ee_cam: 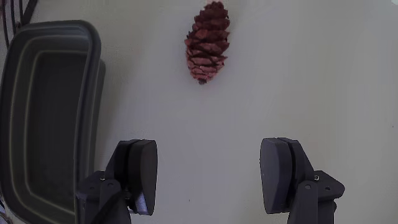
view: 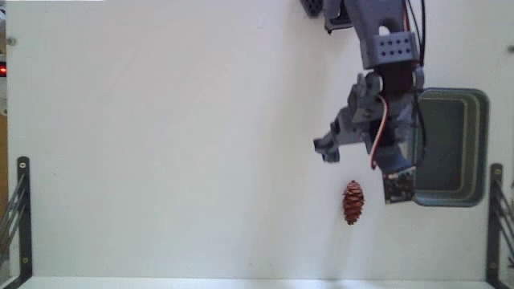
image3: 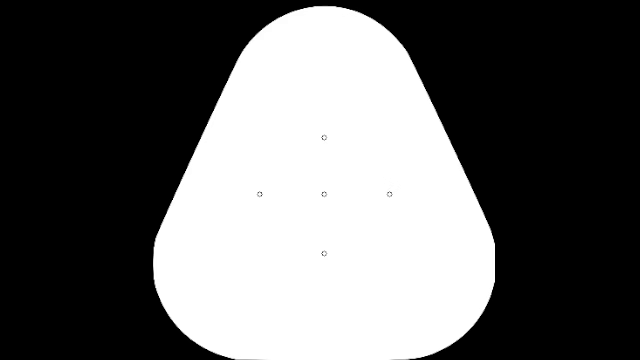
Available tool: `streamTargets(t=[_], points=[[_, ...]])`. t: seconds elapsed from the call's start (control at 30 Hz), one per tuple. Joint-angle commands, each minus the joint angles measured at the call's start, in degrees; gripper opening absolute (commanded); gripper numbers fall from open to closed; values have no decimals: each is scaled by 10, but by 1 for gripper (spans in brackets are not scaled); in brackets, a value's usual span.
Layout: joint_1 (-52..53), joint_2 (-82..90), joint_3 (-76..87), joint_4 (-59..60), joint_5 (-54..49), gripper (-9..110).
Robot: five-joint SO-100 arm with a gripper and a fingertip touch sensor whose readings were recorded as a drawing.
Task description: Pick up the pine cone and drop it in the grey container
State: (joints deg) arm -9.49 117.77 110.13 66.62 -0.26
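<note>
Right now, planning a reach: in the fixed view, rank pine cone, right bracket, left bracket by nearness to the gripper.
1. Reddish-brown pine cone, just below the gripper.
2. Right-edge black metal bracket.
3. Left-edge black metal bracket.

Lighting: bright, even, diffuse in both views; white table (view: 161,144) near overexposed in the fixed view, greyer in the wrist view. Shadows: faint and soft; a thin dark band at 3 o'clock of the grey container (ee_cam: 50,118) in the wrist view. Glare: none evident. Focus: fixed view soft overall; wrist view sharper, pine cone (ee_cam: 208,42) scales distinct. Edge distortion: slight.
</note>
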Motion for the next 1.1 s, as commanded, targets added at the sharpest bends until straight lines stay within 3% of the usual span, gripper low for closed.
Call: streamTargets(t=[0.0,1.07], points=[[-9,-13,-38,-21,3,110],[-9,-318,-283,-81,3,110]])
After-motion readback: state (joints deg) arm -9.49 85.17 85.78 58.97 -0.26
